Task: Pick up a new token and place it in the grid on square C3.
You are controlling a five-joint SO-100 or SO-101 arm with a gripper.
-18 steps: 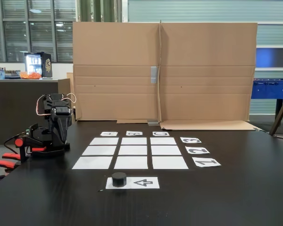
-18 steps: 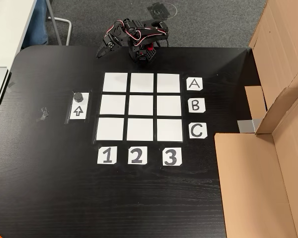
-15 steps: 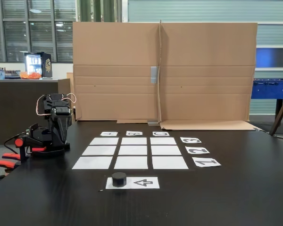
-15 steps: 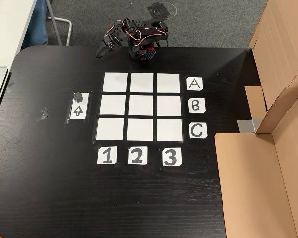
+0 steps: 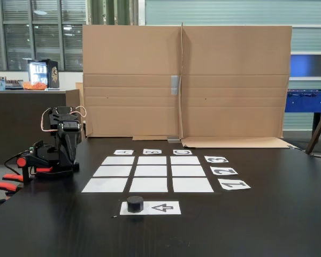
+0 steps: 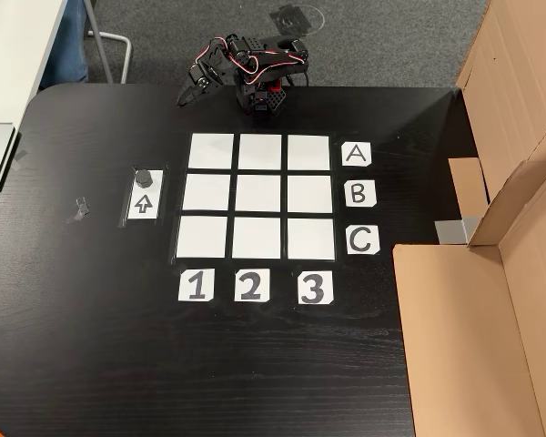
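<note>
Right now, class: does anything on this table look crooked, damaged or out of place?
Mostly tidy: the grid is straight and bare, the token sits on its arrow sheet. Only a scrap of tape lies crumpled left of it.

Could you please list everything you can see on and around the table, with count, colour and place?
token: one, black, on the arrow sheet's end nearer the arm.
arrow sheet: one, white, left of the grid in the top-down fixed view.
grid: nine white cells, all bare, mid-table.
square C3: one, white, the corner by the C and 3 labels.
labels: six, white; A, B, C on one side, 1, 2, 3 on another.
table: one, black.
cardboard screen: brown, standing along one table edge.
arm: one, black, folded at the table edge.
gripper: over the table edge, away from the token.
</note>
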